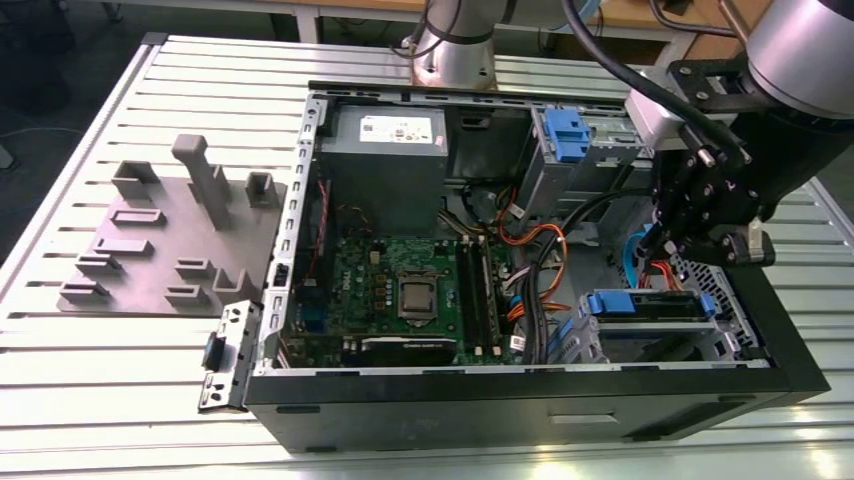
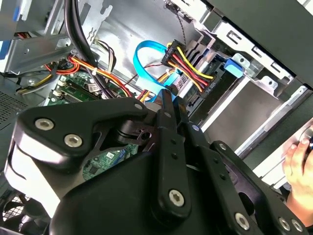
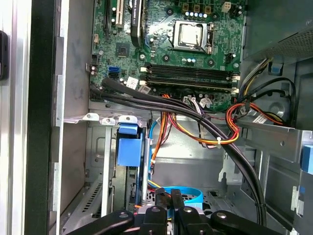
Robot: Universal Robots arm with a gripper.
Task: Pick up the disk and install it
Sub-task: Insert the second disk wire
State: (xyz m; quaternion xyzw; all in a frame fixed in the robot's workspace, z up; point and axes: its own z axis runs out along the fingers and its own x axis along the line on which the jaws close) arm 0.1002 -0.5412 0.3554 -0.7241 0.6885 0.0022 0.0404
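One gripper (image 1: 703,240) hanging inside the open computer case (image 1: 534,400), fingers (image 3: 168,205) pressing together on something, disk (image 1: 650,305) sitting in its drive bay (image 1: 661,335), blue cable (image 2: 146,63) curving nearby.

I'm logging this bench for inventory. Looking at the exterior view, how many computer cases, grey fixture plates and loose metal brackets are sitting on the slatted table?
Open computer case: 1
Grey fixture plate: 1
Loose metal bracket: 1
Total: 3
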